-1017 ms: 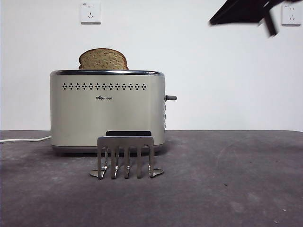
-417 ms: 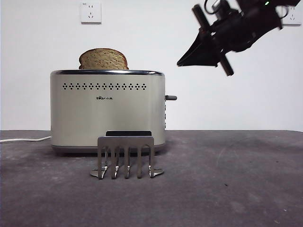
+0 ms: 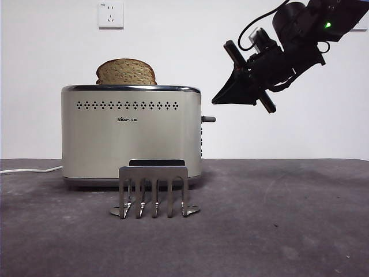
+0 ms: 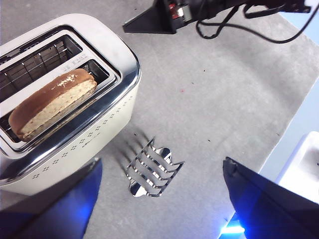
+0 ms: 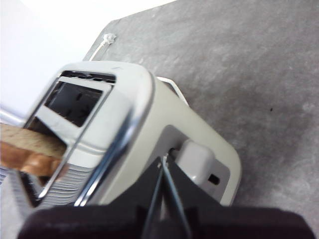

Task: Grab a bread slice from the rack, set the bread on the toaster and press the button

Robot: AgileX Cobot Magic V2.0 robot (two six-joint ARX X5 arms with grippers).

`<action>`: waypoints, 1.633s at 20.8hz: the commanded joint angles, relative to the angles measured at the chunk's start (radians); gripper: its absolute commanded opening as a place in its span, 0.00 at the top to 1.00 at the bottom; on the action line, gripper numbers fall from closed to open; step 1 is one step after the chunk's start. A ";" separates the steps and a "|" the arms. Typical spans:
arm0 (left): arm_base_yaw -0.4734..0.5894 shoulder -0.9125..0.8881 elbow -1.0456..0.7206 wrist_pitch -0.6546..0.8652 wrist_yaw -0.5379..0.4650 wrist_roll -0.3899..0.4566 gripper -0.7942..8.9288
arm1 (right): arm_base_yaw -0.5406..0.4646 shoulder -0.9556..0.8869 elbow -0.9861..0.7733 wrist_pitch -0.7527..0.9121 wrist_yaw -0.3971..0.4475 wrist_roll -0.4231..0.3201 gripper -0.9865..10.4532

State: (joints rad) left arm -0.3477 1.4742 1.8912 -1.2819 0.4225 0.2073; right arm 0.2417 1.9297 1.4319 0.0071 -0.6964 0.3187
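With the slice of bread (image 3: pixel 125 72) already seated in the toaster (image 3: pixel 131 135) slot and the rack (image 3: pixel 153 190) bare, the pressing step is judged in hand: the right gripper (image 3: pixel 239 92), jaws pressed together, is poised at two o'clock from the lever (image 3: pixel 208 119), and a descent onto it is called for, while the left gripper (image 4: pixel 159 199) is held wide apart overhead.

The front view was taken low and level across the table, close to the toaster (image 3: pixel 131 135). The left wrist view was aimed steeply down from high above; the right wrist view was held near the toaster's lever end. The toaster was shared by all three.
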 commanded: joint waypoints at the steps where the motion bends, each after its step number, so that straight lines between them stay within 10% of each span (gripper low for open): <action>1: 0.000 0.002 -0.005 0.002 0.005 -0.006 0.50 | 0.003 0.021 0.006 0.020 0.026 0.005 0.92; 34: 0.000 0.002 -0.005 -0.002 0.003 -0.005 0.50 | 0.041 0.237 0.013 -0.111 0.148 -0.077 0.92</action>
State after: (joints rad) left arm -0.3477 1.4742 1.8912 -1.2823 0.4225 0.2073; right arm 0.2821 2.1090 1.4841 -0.0261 -0.5873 0.2531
